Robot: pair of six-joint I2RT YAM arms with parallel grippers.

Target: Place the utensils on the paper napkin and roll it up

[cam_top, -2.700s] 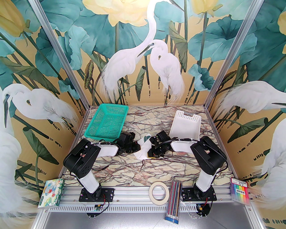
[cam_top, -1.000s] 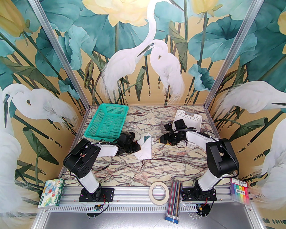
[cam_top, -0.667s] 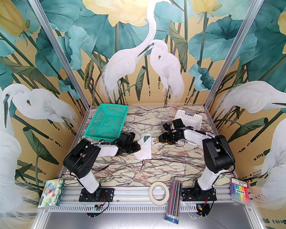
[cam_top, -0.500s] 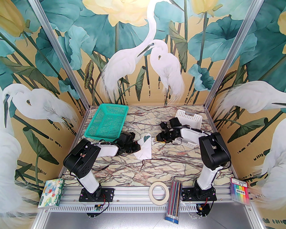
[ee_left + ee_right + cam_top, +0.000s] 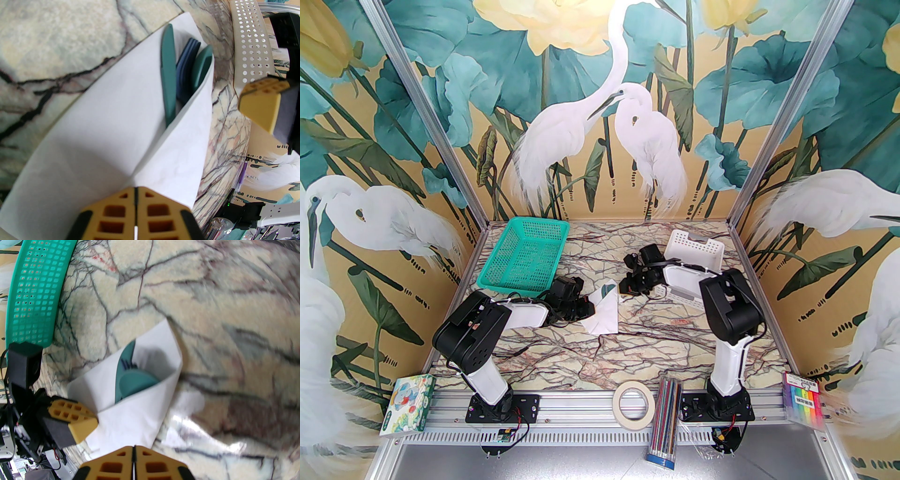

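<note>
Marbled tabletop (image 5: 628, 347) holds the napkin (image 5: 607, 315), folded over the utensils (image 5: 168, 77), touching our closed left claw (image 5: 588, 309); the right claw (image 5: 623, 286), closed and empty, hovers beside. We should roll slowly, napkin pinned.

Two baskets on the tabletop (image 5: 600, 356): one green basket (image 5: 520, 255), one white basket (image 5: 693, 248). One napkin (image 5: 604, 314), and poking out of it, two green utensils (image 5: 168, 77) and one dark blue utensil (image 5: 187, 65). Up front: one tape roll (image 5: 617, 403), one pencil bundle (image 5: 665, 422), one picture box (image 5: 408, 405), one marker pack (image 5: 804, 405).
</note>
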